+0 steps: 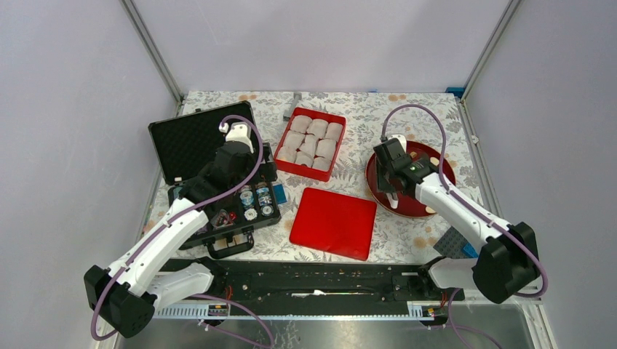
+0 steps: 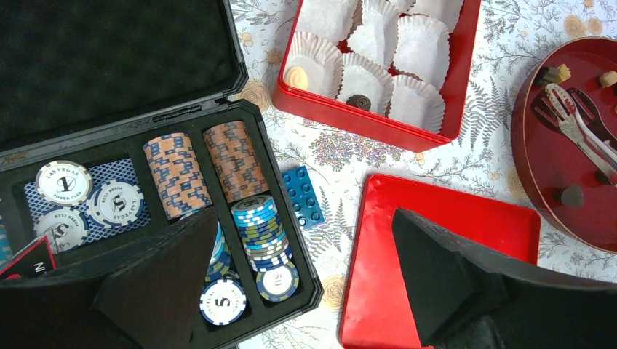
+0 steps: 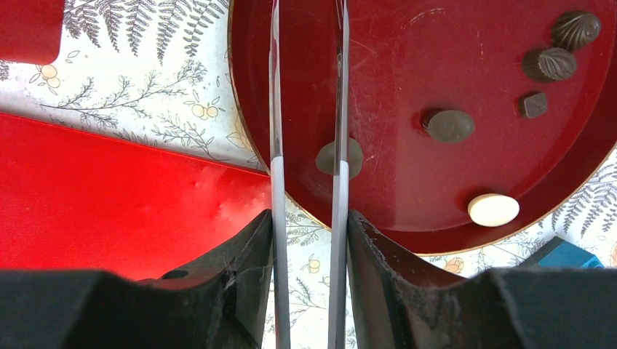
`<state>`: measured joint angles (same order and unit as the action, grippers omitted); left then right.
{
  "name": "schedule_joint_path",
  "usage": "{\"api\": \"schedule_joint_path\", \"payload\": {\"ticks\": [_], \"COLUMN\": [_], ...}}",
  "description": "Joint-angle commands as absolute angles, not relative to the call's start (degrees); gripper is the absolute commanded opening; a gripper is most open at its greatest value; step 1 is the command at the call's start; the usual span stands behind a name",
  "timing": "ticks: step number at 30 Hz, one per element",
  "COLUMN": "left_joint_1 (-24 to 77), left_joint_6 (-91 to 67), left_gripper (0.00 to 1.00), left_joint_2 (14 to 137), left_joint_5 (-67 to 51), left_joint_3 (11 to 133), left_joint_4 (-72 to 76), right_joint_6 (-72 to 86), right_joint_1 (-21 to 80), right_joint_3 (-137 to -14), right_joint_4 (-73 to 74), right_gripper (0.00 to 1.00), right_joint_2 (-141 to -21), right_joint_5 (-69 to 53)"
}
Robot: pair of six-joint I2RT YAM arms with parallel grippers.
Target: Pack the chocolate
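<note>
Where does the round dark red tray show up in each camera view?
Top external: the tray sits right of centre, partly under the right arm.
Left wrist: the tray is cut off by the right edge.
Right wrist: the tray fills the upper right, behind the tongs.
Shared landmark: the flat red lid, beside the tray.

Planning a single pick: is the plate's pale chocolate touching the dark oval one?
Apart: right wrist view shows bare plate between pale chocolate and dark oval chocolate.
</note>
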<state>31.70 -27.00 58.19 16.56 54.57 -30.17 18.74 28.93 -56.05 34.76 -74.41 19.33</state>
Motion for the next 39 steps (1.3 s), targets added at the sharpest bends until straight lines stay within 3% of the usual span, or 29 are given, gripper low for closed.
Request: {"api": "schedule_joint_path", "payload": {"ticks": [1,13,39], "left_joint_1": [31.4,31.4,31.3], "left_joint_6": [-26.8,-26.7,-26.4], "left_gripper": [0.99,0.99,0.99], "left_joint_2": [57.4,57.8,60.0], "left_joint_5": [16.7,16.9,16.8], "left_joint_3": [54.4,54.4,55.2], "left_joint_4": [-27.7,-27.7,-27.1], "right_joint_6": [17.2,15.0,13.9], "right_joint_1": [29.0,28.6,28.4], "right_joint_3": [-57.0,-58.7,-61.4], "right_joint_4": [30.5,28.1,29.2], "right_gripper": [0.45,0.45,0.46], "right_joint_2": [-75.4,-82.2,-84.1], "right_joint_5": [20.6,22.8,24.2]}}
